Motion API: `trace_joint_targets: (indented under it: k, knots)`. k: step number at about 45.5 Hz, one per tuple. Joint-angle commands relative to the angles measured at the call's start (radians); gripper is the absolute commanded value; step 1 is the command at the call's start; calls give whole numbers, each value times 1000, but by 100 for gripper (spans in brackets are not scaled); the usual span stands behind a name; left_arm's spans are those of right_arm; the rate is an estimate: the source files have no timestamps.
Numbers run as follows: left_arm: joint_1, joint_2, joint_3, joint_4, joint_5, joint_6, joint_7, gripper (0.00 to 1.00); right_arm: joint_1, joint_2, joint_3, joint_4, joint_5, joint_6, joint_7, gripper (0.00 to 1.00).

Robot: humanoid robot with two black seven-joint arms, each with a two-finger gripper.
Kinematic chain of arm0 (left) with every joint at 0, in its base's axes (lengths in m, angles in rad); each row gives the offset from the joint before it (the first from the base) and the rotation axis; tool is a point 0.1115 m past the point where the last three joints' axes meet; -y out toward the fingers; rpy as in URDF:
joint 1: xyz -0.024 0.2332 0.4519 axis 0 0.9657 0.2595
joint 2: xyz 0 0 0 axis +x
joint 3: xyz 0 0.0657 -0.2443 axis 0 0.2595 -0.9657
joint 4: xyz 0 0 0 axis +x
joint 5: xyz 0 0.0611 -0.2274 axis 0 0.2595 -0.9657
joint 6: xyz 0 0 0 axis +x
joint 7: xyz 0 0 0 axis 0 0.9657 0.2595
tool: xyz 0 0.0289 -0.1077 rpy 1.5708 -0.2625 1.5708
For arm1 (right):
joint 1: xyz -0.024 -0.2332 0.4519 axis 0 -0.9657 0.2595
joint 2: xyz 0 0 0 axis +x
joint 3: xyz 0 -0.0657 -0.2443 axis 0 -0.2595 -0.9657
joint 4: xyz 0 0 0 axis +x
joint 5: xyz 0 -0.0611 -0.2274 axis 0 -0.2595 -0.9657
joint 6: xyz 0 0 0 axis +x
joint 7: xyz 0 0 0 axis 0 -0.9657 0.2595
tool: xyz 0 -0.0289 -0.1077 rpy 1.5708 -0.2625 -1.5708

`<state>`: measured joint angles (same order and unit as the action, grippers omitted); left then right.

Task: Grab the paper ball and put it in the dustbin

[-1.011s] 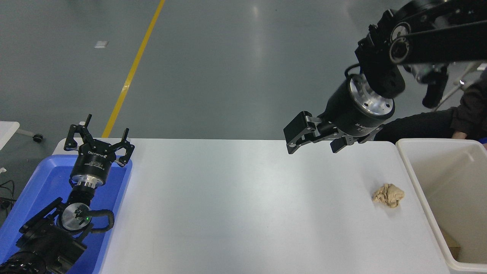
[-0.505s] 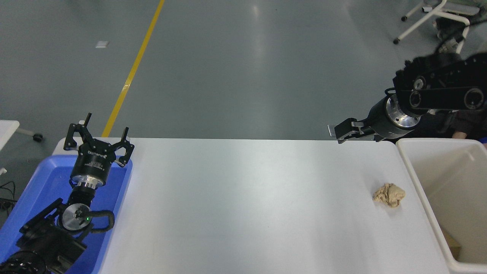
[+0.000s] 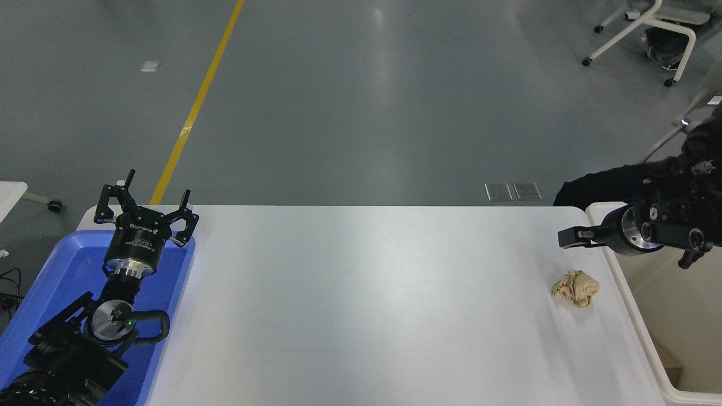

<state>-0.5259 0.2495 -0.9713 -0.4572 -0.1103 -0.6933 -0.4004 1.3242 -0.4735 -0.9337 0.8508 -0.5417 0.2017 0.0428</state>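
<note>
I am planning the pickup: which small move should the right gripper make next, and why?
Probably lower the right gripper toward the paper ball. The gripper sits apart from the ball, which lies untouched on the table beside the dustbin.

The paper ball (image 3: 576, 288) lies on the white bench (image 3: 361, 304) toward its right end, just beside the dustbin (image 3: 626, 293) and apart from its rim. My right end effector (image 3: 571, 237) comes in from the right edge above that rim, pointing toward nine o'clock. It hangs at twelve o'clock from the ball and clear of it; I cannot tell how its fingers stand. My left end effector (image 3: 145, 210) is parked at the lower left over the blue tray (image 3: 51, 282), spread wide and pointing to twelve o'clock. Behind the bin, a dark sleeve (image 3: 609, 183) of a person shows.
</note>
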Motion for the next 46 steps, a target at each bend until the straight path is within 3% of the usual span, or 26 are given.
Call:
trace_joint_targets:
  k: [1, 37, 42, 46]
  knots:
    - [0, 1, 0, 0, 0, 0, 0, 100, -103, -2, 61, -53, -4, -15, 3, 100]
    - [0, 1, 0, 0, 0, 0, 0, 100, -261, 56, 144, -214, -6, -38, 2, 100]
    - [0, 1, 0, 0, 0, 0, 0, 100, -276, 62, 144, -231, -6, -38, 2, 96]
    - [0, -1, 0, 0, 0, 0, 0, 100, -281, 62, 144, -233, -6, -38, 3, 87]
